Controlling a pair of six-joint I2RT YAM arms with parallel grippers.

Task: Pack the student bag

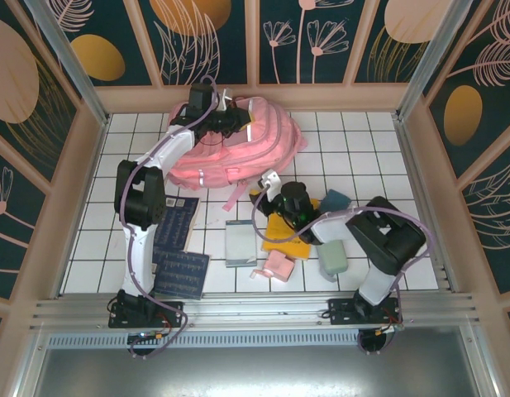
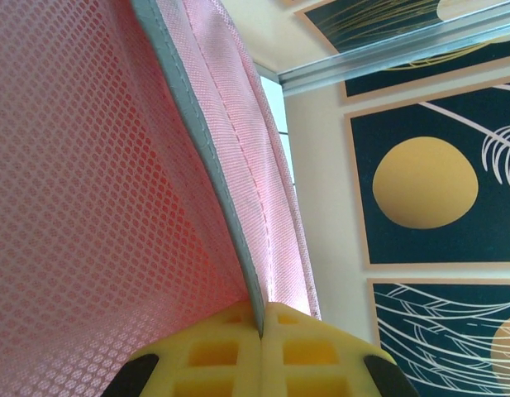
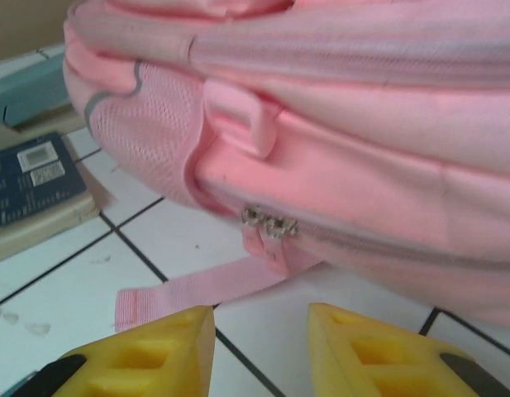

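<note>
Table, white tile, seen from above. Student bag lies at 12 o'clock on it, up vs the back wall and by far the biggest item.

Bag's long axis runs approx 9-to-3, w/ the 9 end dipping a bit toward 8. Can't tell which end is the top. The zipped edge faces approx 5 o'clock, toward the right arm.

Handling, as a guess: soft, floppy fabric, prob light while unpacked. It will sag and fold rather than hold shape, so the mouth needs holding open. The smooth outer cloth looks a bit slippery. Best grips are stitched edges, trim, strap or loop, not the flat panels.

Left jaws are at the bag's 12 to 1 o'clock side, closed tight together w/ the grey trim beside the mesh panel pinched between them, so the bag is clamped there.

Loose strap lies flat on the tile just ahead of the right jaws.

Right jaws are at the bag's 5 o'clock, standing apart w/ nothing between them, low over the tile.

Zip pulls are a small metal pair sitting together, near but not touching the right jaws. They're likely fiddly and need a square, narrow pinch.
</note>
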